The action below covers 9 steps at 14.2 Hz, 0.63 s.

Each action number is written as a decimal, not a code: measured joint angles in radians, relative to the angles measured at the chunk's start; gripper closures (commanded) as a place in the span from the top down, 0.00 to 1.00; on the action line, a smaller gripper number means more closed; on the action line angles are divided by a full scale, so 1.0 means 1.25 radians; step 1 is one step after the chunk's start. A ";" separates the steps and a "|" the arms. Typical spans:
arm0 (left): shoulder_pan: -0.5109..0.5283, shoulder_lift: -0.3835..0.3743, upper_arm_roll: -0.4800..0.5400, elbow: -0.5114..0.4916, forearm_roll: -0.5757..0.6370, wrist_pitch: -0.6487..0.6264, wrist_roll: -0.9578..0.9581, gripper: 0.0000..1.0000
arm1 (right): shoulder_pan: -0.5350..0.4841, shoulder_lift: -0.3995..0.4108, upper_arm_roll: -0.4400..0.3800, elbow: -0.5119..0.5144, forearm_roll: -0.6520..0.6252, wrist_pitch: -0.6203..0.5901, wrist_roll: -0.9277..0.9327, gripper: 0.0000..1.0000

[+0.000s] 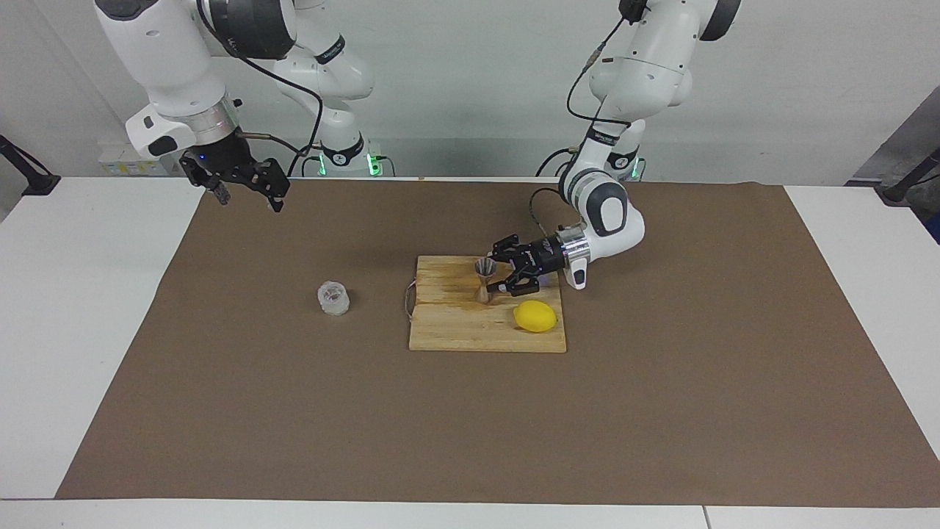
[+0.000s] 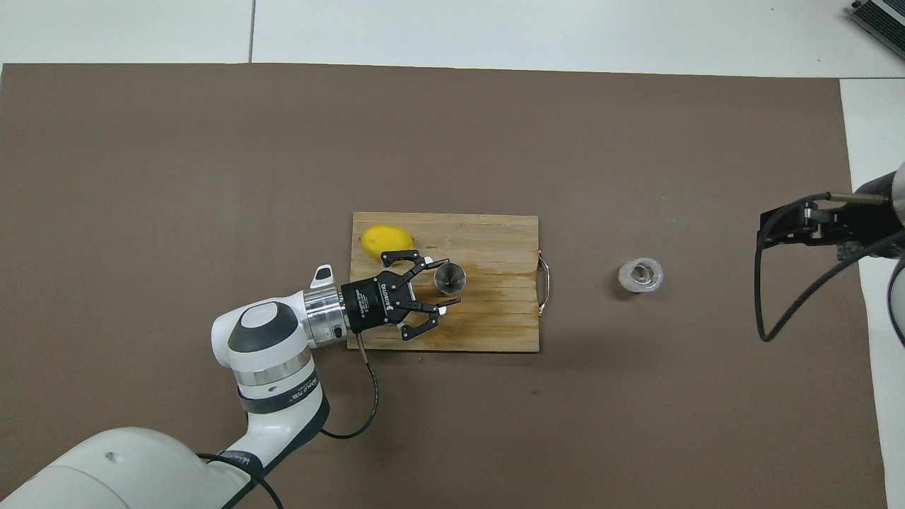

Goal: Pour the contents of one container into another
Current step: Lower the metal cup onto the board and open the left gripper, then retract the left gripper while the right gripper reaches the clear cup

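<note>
The left hand [image 2: 440,285] lies low and level over the wooden cutting board [image 2: 495,325], its fingers spread apart with the jigger [image 2: 450,277] standing between their tips, one fingertip close beside it, the other clear of it; it grips nothing. The jigger stands upright on the board, its long axis vertical and its open mouth up, between the hand and the board's handle end, with a lemon [image 2: 386,240] lying on the board beside the hand and farther from the robots. Out past the board, on the brown mat [image 2: 212,155] that covers the desk, toward the right arm's end, sits the clear cup [image 2: 640,276] with something reddish inside, upright and well apart from the board. The right hand [image 1: 242,189] waits high over the mat's edge at its own end, fingers apart and empty; the cup lies a little nearer to the robots than the spot it is over. So the cup is much closer to the right arm than to the left, and the jigger is right at the left hand. As I judge it, pouring has not begun: the cup must be picked up, carried toward the board and tipped over the jigger's mouth.
</note>
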 measured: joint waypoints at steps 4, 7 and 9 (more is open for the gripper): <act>0.000 -0.010 0.007 0.002 -0.002 0.013 0.000 1.00 | 0.000 0.000 0.000 0.000 0.000 0.000 0.000 1.00; 0.004 -0.034 0.014 0.003 0.001 0.043 0.000 1.00 | 0.000 0.000 0.000 0.000 0.000 0.000 0.000 1.00; 0.011 -0.050 0.018 0.002 0.031 0.061 -0.001 1.00 | -0.004 0.000 -0.002 0.000 0.000 0.000 0.000 1.00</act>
